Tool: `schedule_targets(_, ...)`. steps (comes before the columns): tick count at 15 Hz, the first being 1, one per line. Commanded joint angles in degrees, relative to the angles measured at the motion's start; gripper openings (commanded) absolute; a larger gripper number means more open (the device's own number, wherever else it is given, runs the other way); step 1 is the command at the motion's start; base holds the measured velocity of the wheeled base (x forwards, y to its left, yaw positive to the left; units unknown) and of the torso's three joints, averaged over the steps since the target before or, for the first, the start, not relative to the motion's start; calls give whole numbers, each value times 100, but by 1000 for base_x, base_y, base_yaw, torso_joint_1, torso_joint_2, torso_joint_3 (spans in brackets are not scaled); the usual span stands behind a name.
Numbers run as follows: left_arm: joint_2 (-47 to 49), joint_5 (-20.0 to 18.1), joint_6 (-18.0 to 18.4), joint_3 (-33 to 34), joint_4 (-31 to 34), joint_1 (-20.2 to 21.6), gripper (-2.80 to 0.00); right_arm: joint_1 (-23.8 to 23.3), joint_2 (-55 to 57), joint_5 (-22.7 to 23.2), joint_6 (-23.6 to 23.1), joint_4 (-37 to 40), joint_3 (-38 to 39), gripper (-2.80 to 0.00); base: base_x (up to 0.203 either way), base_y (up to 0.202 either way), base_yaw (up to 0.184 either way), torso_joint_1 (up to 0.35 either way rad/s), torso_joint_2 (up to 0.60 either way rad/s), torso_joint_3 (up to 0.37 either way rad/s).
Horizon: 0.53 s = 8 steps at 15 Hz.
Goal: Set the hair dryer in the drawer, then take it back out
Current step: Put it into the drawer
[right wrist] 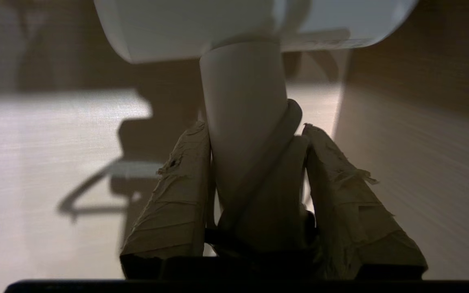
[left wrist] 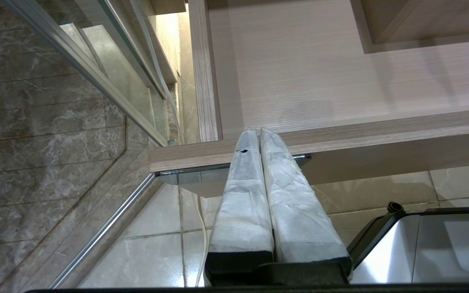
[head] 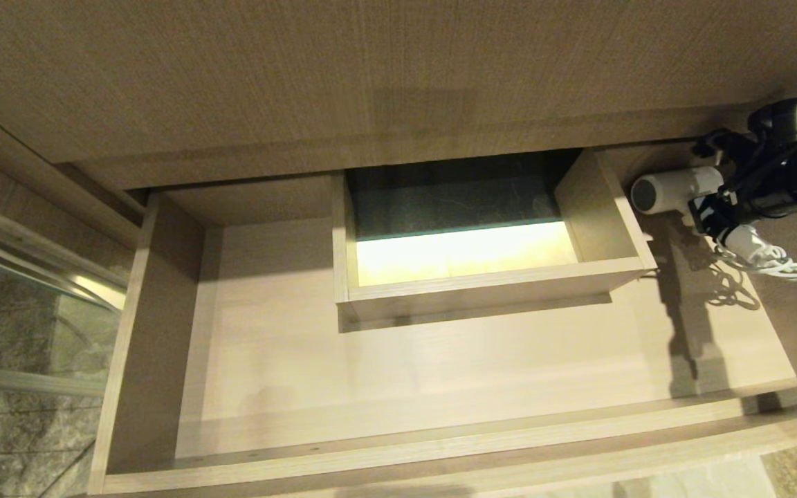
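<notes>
Hair dryer [head: 668, 192] clamped by its handle in my right gripper [head: 717, 214], hanging over the open drawer's [head: 440, 443] right end — not set down, I judge. Placing and retrieval remain. Left gripper [left wrist: 259, 134], pressed closed, idles outside the drawer front.

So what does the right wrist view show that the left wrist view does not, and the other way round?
Only the right wrist view shows the right gripper shut on the handle of the hair dryer, the cord wrapped around it. Only the left wrist view shows the left gripper shut and empty by the drawer's front edge, plus the tiled floor and a glass panel. Both show the drawer floor.
</notes>
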Motion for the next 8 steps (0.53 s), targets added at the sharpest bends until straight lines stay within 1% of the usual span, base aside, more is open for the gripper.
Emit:
schedule_targets(1,9,0,-2,1,-2,-4,-280,14,-15,-13,-85,-98,293,-280,0,0,0,0,0,0)
schedule_targets(2,0,0,-2,1,-2,-4,-280,15,-61,-13,-155,-99,408,-60,0,0,0,0,0,0)
schedule_targets(3,9,0,-2,1,-2,-4,-280,19,-117,-16,-211,-117,501,0,0,0,0,0,0,0)
schedule_targets(6,1,0,-2,1,-1,-4,-280,32,-382,-16,-228,-103,553,0,0,0,0,0,0,0)
schedule_targets(8,9,0,-2,1,0,-4,-280,27,-769,-14,-323,-76,583,0,0,0,0,0,0,0)
